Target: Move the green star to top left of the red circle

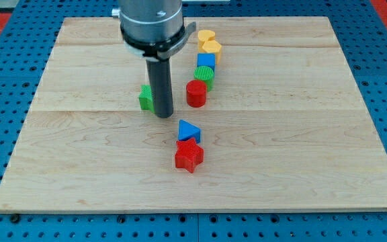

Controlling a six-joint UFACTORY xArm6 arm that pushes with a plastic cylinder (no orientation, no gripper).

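The green star lies left of the board's middle, partly hidden behind my rod. My tip rests on the board just right of and slightly below the star, touching or nearly touching it. The red circle stands to the right of the rod, about level with the star. The star is to the left of the red circle, with the rod between them.
Above the red circle runs a close column: a green circle, a blue cube, a yellow block and a yellow heart. Below lie a blue triangle and a red star. The wooden board sits on a blue pegboard.
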